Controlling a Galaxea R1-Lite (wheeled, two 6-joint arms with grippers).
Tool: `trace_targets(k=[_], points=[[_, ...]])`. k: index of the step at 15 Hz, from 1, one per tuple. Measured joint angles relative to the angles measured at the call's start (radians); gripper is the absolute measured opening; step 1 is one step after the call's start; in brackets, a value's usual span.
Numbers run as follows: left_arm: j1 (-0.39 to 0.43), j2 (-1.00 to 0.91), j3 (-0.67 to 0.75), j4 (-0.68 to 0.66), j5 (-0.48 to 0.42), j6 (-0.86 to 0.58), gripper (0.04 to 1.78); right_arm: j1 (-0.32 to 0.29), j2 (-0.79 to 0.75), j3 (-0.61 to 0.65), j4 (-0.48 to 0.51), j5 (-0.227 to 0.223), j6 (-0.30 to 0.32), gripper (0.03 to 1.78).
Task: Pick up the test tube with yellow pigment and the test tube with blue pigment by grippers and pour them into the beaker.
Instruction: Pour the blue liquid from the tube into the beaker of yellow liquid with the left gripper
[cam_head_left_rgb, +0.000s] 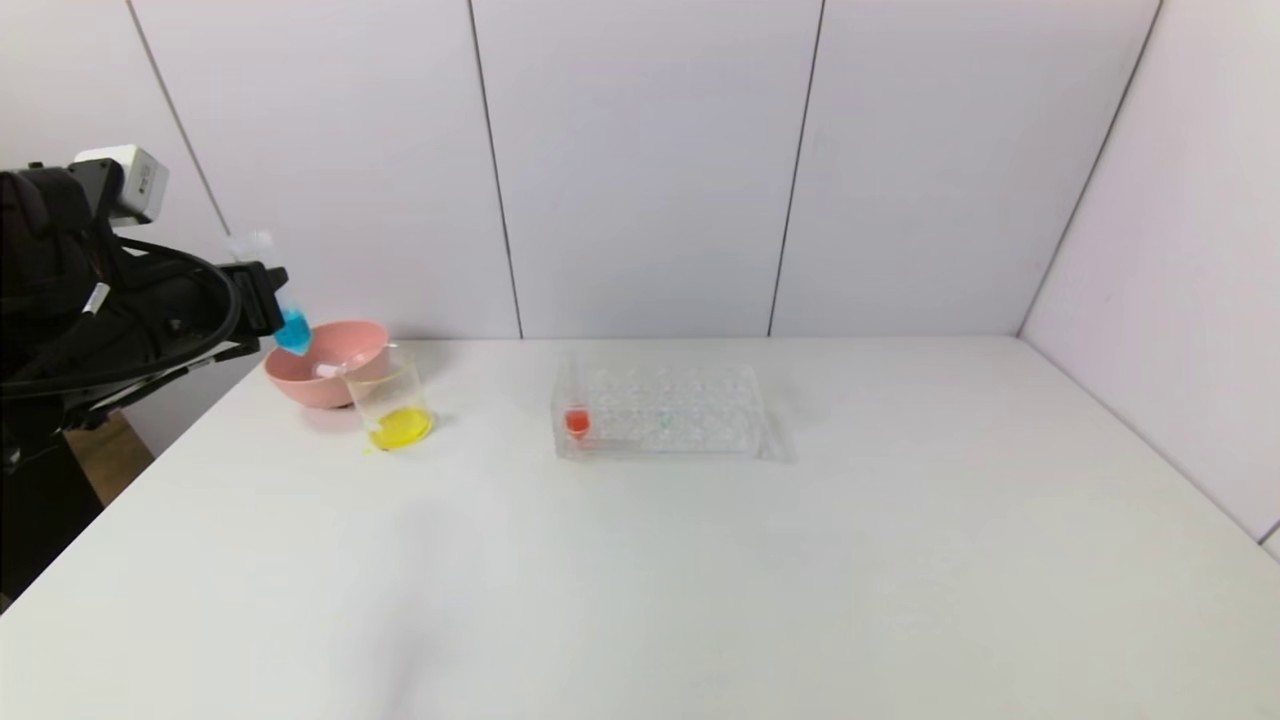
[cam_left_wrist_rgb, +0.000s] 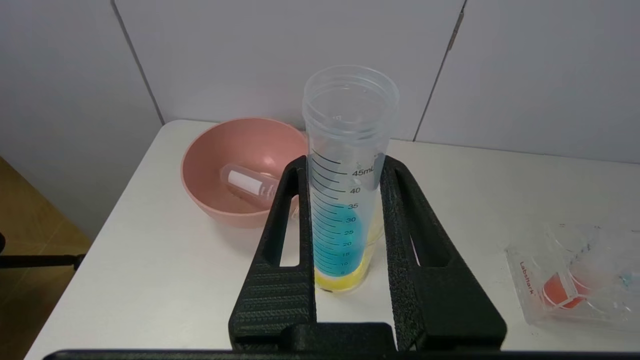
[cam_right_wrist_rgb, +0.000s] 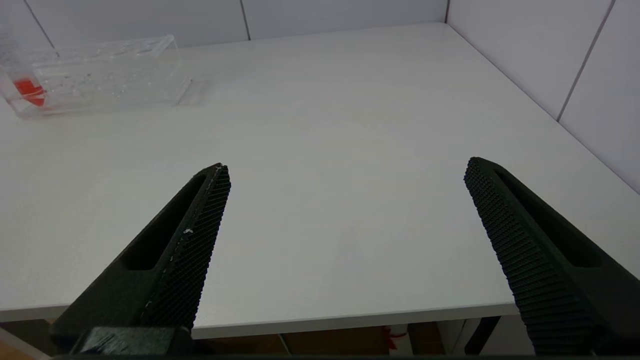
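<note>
My left gripper (cam_head_left_rgb: 262, 300) is shut on the test tube with blue pigment (cam_head_left_rgb: 292, 330) and holds it in the air, mouth up and slightly tilted, over the near left rim of the pink bowl, up and left of the beaker (cam_head_left_rgb: 390, 405). In the left wrist view the fingers (cam_left_wrist_rgb: 295, 210) clamp the graduated tube (cam_left_wrist_rgb: 340, 235), with the beaker (cam_left_wrist_rgb: 345, 284) below it. The beaker holds a shallow layer of yellow liquid. No tube with yellow liquid shows. My right gripper (cam_right_wrist_rgb: 347, 167) is open and empty over the table's front edge.
A pink bowl (cam_head_left_rgb: 310, 375) stands just behind and left of the beaker, with an empty clear tube (cam_left_wrist_rgb: 247, 182) lying in it. A clear tube rack (cam_head_left_rgb: 660, 410) sits mid-table and holds a red-orange tube (cam_head_left_rgb: 577, 420) at its left end. The table's left edge is close to the bowl.
</note>
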Motion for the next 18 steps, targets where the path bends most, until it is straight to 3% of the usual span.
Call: trace_targets(k=[7, 12, 18], points=[[0.053, 0.003, -0.013, 0.022, -0.081, 0.022, 0.42, 0.000, 0.000, 0.000, 0.000, 0.000, 0.000, 1.71], [0.080, 0.009, -0.072, 0.160, -0.099, 0.076, 0.42, 0.000, 0.000, 0.000, 0.000, 0.000, 0.000, 1.71], [0.209, 0.098, -0.176, 0.171, -0.334, 0.281, 0.42, 0.000, 0.000, 0.000, 0.001, 0.000, 0.000, 1.71]])
